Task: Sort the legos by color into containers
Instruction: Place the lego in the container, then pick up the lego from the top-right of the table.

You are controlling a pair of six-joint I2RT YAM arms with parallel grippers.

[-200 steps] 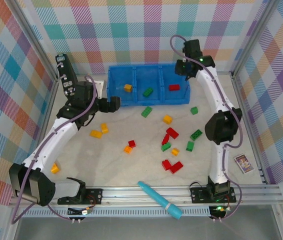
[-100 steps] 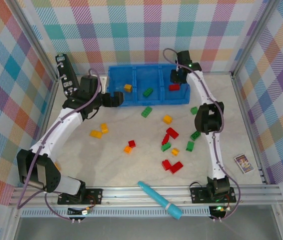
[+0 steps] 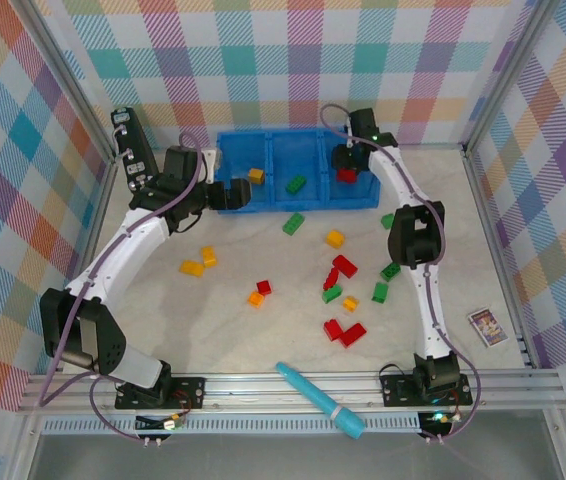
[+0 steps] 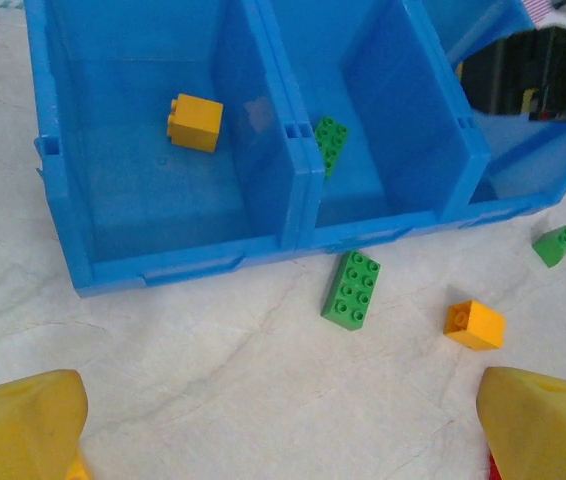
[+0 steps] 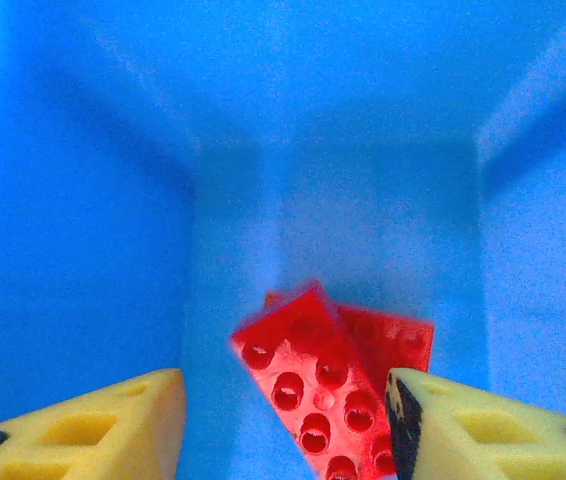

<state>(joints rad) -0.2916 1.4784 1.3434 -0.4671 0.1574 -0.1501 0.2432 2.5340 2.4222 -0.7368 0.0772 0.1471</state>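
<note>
2 red bricks [image 5: 313,385] are seen in the blue bin's [image 3: 308,205] right compartment, beneath the right gripper's [image 5: 283,405] parted jaws. The left gripper [image 4: 283,430] is held open, empty, before the bin. Bricks are judged light, rigid, slick; flat sides should be pinched.

A long teal stick [image 3: 318,398] lies slantwise at the near edge of the table [image 3: 233,335]. Its thicker end rests across the metal rail [image 3: 253,384] that runs along the front. Over by the right edge, well apart from the stick, a small picture card [image 3: 487,326] lies flat. The tabletop is pale and marbled. Pastel plaid cloth [image 3: 293,60] hangs around the back and both sides.
</note>
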